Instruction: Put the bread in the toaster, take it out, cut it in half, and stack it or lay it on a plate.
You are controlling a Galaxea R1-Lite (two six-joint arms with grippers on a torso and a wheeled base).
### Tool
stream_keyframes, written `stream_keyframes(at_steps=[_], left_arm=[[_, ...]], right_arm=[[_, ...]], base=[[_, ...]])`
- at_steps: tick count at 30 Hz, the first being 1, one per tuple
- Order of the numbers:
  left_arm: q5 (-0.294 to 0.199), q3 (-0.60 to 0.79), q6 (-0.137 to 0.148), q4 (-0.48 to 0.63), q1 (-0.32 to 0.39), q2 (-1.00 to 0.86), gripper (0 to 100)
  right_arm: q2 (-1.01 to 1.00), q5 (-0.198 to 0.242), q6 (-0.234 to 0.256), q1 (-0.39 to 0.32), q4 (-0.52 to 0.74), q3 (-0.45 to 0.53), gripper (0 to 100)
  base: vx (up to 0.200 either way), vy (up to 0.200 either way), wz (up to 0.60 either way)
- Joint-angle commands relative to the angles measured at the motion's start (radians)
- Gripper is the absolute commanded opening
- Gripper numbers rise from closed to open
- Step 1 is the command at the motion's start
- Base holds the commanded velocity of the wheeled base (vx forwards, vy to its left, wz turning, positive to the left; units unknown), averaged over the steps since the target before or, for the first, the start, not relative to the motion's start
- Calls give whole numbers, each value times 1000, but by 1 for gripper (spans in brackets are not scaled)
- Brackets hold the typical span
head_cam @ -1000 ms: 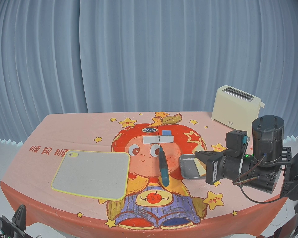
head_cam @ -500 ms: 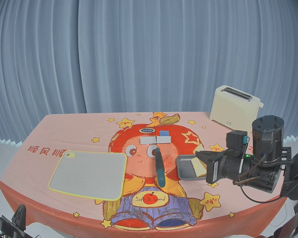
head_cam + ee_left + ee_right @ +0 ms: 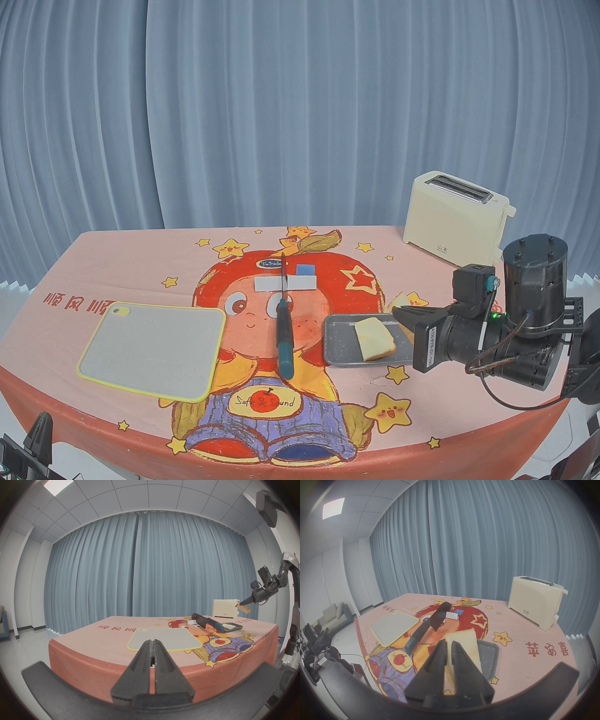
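Observation:
A cream toaster stands at the table's far right with its slots empty. My right gripper hangs above the table's right side, shut on a slice of bread and level with the grey metal tray. A second bread slice lies in that tray. The teal-handled knife rests mid-table, its dark blade propped on a white block. My left gripper is shut on nothing, low in front of the table's left edge.
A grey cutting board with a yellow rim lies at the front left. Bare cloth lies between the tray and the toaster. A blue curtain hangs close behind the table.
The head camera has swung right, shifting the whole scene left. The right gripper with its bread now sits farther right relative to the tray, uncovering the slice lying there.

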Motion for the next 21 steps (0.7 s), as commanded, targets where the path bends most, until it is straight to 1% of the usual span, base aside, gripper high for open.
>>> stream_keyframes(at_steps=[1,3,4,8,21], left_arm=[[1,18,-1,0,0,-10,0],[1,18,-1,0,0,-10,0],[1,18,-1,0,0,-10,0],[1,18,-1,0,0,-10,0],[1,18,-1,0,0,-10,0]], right_arm=[[4,-6,0,-1,1,0,0],[4,-9,-2,-2,1,0,0],[4,-21,-5,-2,2,-2,0],[17,-37,-17,-2,1,-9,0],[176,-38,-17,-4,-2,-101,0]], base=[[0,0,0],[0,0,0],[0,0,0],[0,0,0],[0,0,0]])
